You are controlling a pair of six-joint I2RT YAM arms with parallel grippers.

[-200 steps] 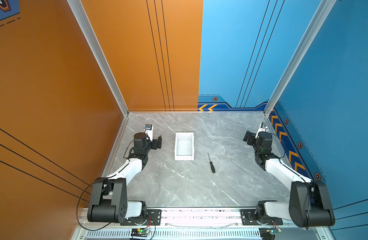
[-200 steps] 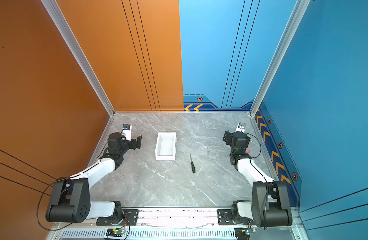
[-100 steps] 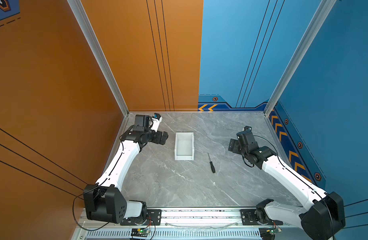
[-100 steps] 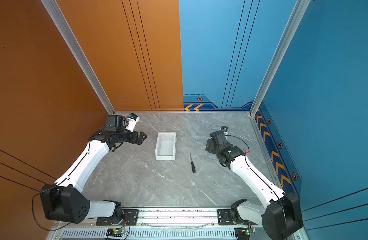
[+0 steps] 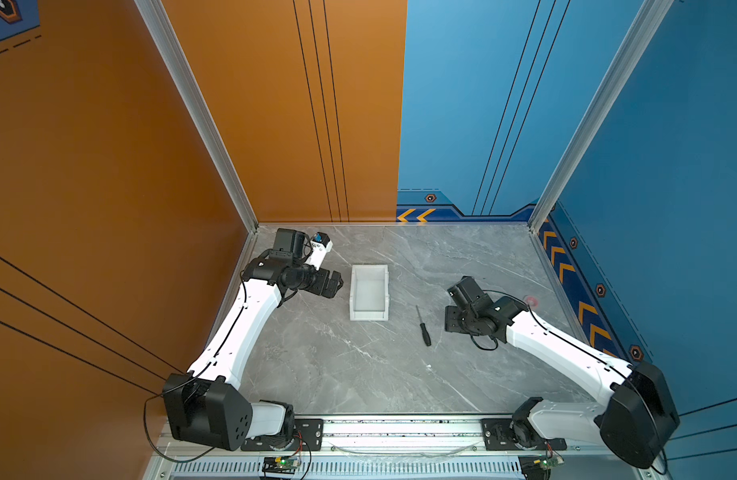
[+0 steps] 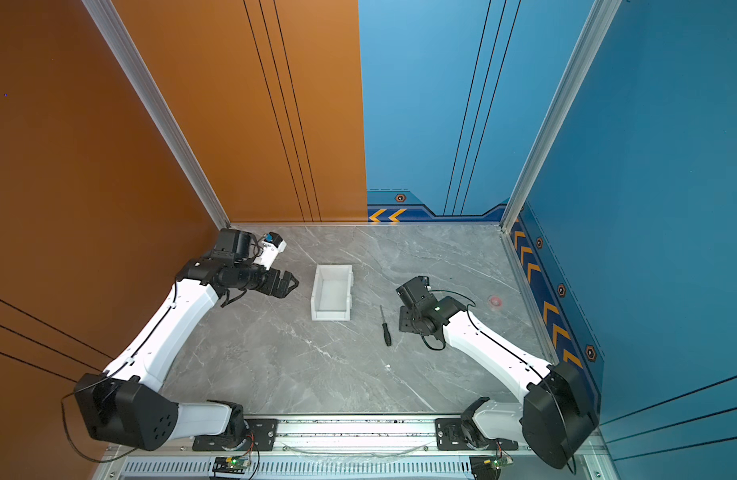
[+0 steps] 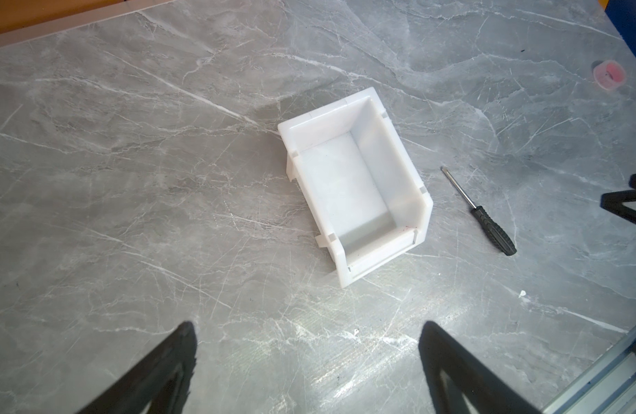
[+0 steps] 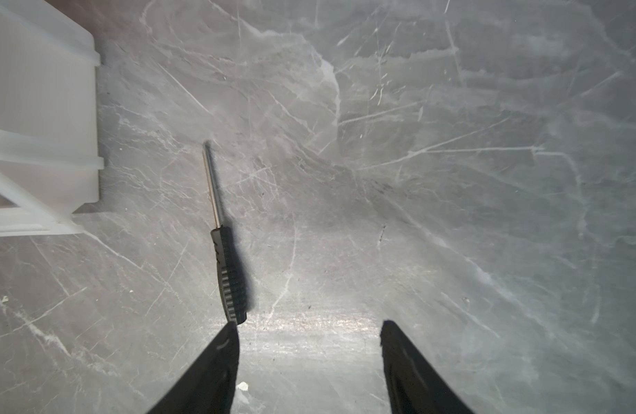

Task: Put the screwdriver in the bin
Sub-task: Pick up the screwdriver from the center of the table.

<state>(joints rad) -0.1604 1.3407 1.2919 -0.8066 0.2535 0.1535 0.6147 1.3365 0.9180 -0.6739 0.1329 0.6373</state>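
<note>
Right wrist view shows the screwdriver (image 8: 226,258) lying flat on the gray marble table (image 8: 452,179), its black ribbed handle toward the camera and its thin shaft pointing away. The right gripper (image 8: 309,324) has its jaws moderately apart with only bare table between them. One fingertip (image 8: 226,337) sits just short of the handle's end, and nothing is gripped. A corner of the white bin (image 8: 40,107) shows at the edge of that view, apart from the shaft. In both top views the screwdriver (image 5: 423,326) (image 6: 385,326) lies just right of the bin (image 5: 369,316) (image 6: 331,316) without touching it, with its tip toward the far side and its handle toward the near side. The right gripper (image 5: 454,320) (image 6: 406,320) hangs close on the screwdriver's right, pointed down at the table. The left gripper (image 5: 335,284) (image 6: 289,284) is on the bin's left, aimed toward it and clear of it. Left wrist view shows its jaws (image 7: 307,324) spread wide and holding nothing, and the bin (image 7: 388,161) upright with nothing inside. A small pink round thing (image 5: 530,300) (image 7: 608,73) lies on the table far to the right.
</note>
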